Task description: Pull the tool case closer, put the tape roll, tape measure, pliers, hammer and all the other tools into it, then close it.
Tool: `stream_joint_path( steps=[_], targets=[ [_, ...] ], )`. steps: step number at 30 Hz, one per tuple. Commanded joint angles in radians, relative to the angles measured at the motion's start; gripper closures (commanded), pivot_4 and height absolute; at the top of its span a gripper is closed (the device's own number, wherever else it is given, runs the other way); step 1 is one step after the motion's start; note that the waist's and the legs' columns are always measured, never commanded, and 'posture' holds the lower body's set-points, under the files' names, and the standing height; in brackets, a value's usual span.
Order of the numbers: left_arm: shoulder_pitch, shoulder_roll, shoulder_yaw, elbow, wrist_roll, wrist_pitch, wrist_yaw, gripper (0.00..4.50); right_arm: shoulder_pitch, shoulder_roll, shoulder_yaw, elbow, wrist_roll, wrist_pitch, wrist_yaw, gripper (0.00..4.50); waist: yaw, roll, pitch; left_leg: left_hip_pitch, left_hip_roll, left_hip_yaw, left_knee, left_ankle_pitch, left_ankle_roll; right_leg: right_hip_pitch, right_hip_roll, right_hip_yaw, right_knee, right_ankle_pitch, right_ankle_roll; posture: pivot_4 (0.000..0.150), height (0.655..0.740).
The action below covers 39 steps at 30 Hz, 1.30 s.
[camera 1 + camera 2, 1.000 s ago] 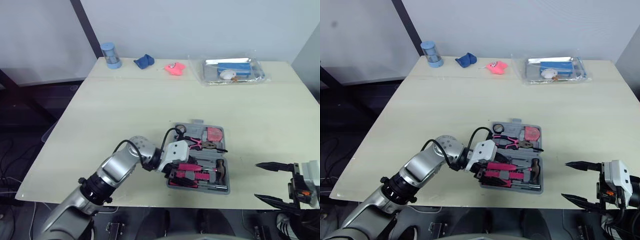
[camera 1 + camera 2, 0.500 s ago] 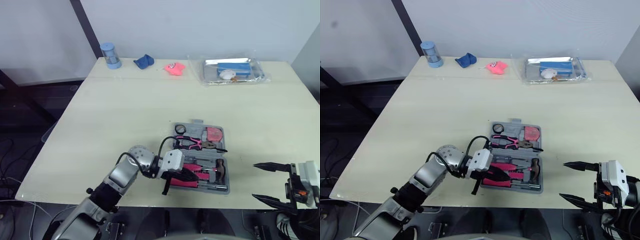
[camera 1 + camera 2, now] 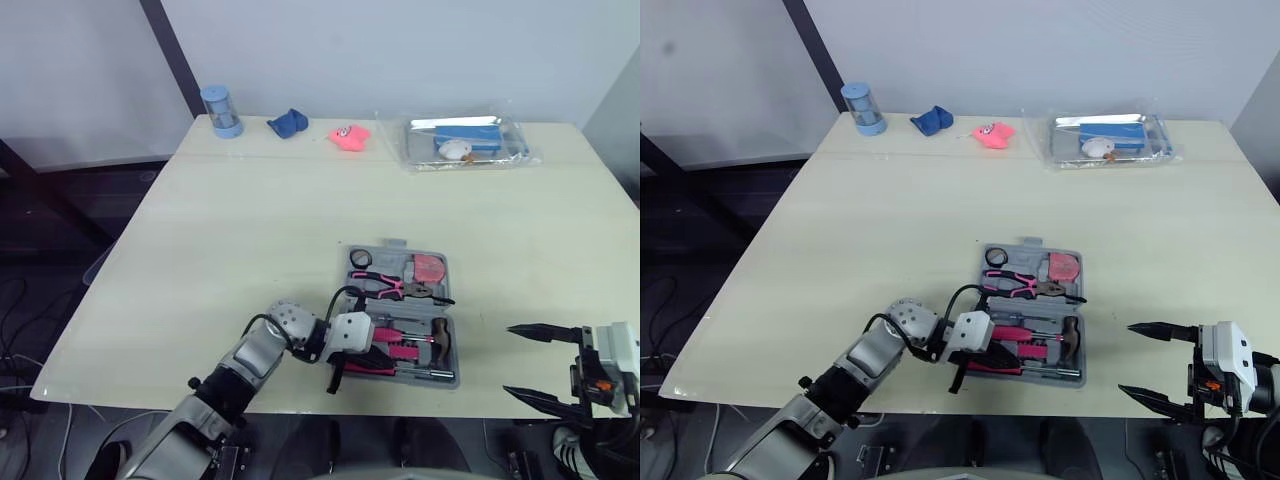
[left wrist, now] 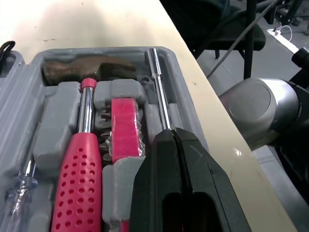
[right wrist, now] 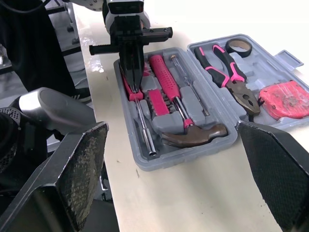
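Note:
The grey tool case [image 3: 452, 308] lies open near the table's front edge. In it are the tape roll [image 3: 360, 259], pink-handled pliers [image 3: 392, 287], red tape measure [image 3: 430, 268], hammer [image 4: 89, 68] and a pink bit holder [image 4: 124, 126]. My left gripper [image 4: 175, 133] is shut, with its tips low over the metal shaft [image 4: 158, 87] of a driver in the case's front row. From the right wrist view it points down into that row [image 5: 134, 89]. My right gripper [image 3: 510, 360] stands open to the right of the case, above the table near its front edge, holding nothing.
Along the table's far edge stand a blue cylinder [image 3: 221, 110], a blue cloth [image 3: 288, 122], a pink object [image 3: 350, 135] and a clear tray [image 3: 512, 152] of small items. The case sits close to the table's front edge [image 3: 300, 408].
My left gripper has gone from open to shut, and its arm has dropped lower towards the table's front edge. The right gripper has stayed where it was.

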<state>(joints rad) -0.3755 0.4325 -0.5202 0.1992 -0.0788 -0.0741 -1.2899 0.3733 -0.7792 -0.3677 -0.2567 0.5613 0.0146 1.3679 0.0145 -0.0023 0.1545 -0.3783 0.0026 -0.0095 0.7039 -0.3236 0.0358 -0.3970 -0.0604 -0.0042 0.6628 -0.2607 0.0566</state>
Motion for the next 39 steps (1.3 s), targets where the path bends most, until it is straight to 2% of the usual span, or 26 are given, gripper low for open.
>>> stream_joint_path(
  steps=[1,11,17,26,31,37,39],
  targets=[
    [0.024,0.008,-0.016,0.012,0.023,0.004,-0.006,4.46,0.005,0.000,-0.011,-0.012,0.011,-0.018,0.003,0.00,0.000,0.000,0.000,0.000,0.000,0.000,0.000,0.000,0.000,0.000,0.000,0.000,0.000,0.000,0.000,0.150,0.7400],
    [0.069,0.033,-0.040,0.032,0.069,-0.041,0.003,4.46,-0.004,0.006,0.005,0.001,-0.002,-0.028,-0.001,0.00,0.000,0.005,-0.005,0.002,0.000,0.000,0.000,0.000,0.000,0.002,0.000,0.000,0.000,0.000,0.000,0.150,0.7400],
    [0.057,0.011,0.001,0.011,0.022,-0.031,0.015,4.46,-0.035,0.016,0.025,0.016,-0.003,-0.023,-0.022,0.00,0.000,0.007,-0.007,0.003,0.000,0.000,0.000,0.000,0.000,0.003,0.000,0.000,0.000,0.000,0.000,0.150,0.7400],
    [0.061,0.074,0.189,-0.171,-0.152,0.111,0.041,4.46,-0.106,0.050,0.083,0.024,-0.064,0.066,-0.205,0.00,-0.001,0.007,-0.006,0.002,0.001,0.000,0.000,0.000,0.000,0.001,0.000,0.000,0.000,0.000,0.000,0.150,0.7400],
    [0.015,0.108,0.323,-0.095,-0.195,0.225,0.114,4.46,-0.202,0.062,0.135,0.091,-0.133,0.098,-0.300,0.00,-0.001,0.007,-0.006,0.001,0.000,0.000,0.000,0.000,0.000,0.001,0.000,0.000,0.000,0.000,0.000,0.150,0.7400],
    [-0.031,0.120,0.384,0.048,-0.200,0.249,0.129,4.50,-0.334,0.064,0.235,0.190,-0.221,0.140,-0.353,1.80,-0.002,0.007,-0.006,0.001,0.000,0.000,0.000,0.001,-0.002,0.000,0.001,0.000,0.000,0.000,0.000,0.150,0.7400],
    [-0.037,0.123,0.386,0.083,-0.196,0.239,0.113,4.50,-0.364,0.066,0.259,0.214,-0.240,0.149,-0.361,2.79,-0.002,0.007,-0.006,0.001,0.000,0.001,0.000,0.002,-0.004,0.000,0.001,0.000,0.000,0.000,0.000,0.150,0.7400]
  ],
)
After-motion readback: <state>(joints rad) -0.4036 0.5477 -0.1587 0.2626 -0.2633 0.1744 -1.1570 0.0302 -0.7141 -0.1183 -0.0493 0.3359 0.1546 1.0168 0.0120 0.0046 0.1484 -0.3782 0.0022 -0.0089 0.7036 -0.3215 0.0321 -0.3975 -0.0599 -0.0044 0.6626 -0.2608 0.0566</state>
